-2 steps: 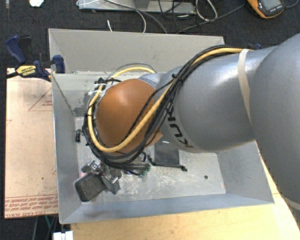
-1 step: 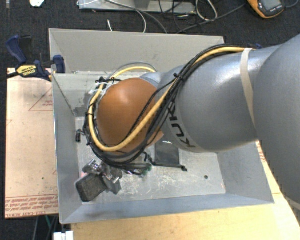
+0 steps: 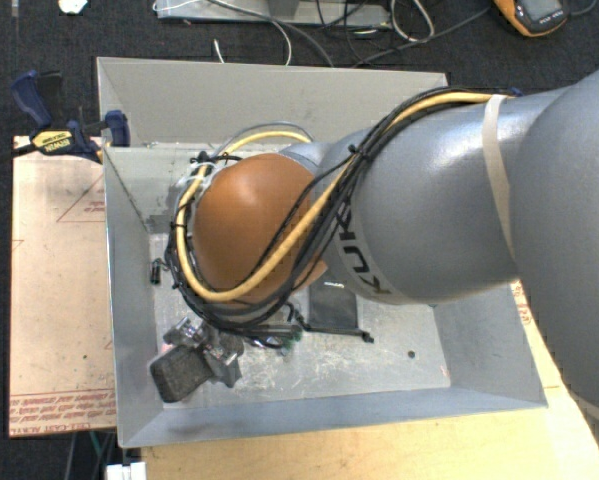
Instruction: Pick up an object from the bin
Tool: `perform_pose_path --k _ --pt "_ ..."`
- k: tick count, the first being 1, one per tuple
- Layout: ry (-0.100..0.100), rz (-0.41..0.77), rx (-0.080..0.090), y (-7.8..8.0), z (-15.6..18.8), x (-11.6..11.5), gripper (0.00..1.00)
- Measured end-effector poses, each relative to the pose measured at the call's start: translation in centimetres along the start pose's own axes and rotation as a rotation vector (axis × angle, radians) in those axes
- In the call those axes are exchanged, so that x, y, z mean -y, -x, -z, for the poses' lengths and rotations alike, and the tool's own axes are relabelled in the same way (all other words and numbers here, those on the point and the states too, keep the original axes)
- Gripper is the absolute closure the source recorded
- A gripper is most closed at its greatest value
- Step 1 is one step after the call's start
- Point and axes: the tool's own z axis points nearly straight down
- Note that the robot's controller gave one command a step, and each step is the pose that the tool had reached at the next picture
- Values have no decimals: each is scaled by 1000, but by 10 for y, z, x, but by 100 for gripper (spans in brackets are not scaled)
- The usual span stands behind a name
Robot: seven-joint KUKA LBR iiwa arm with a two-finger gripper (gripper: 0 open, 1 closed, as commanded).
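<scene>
one thing lies on the bin (image 3: 419, 368) floor: a flat dark square (image 3: 334, 308) mid-floor. the gripper (image 3: 203, 348) sits low, its dark grey finger in the near-left corner; whether it is open or gripping, i cannot tell.

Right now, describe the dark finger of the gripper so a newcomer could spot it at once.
Start at the grey metal bin, then go to its lower-left corner in the view, below the arm's orange cover. There, joined to the gripper's metal linkage, is its dark grey finger, tilted. It is chunky, unlike the flat dark square lying farther right at the arm's edge.
</scene>
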Motion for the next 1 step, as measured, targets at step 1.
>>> perform_pose_path --k 1 --pt "0 -1 1 0 7 0 100"
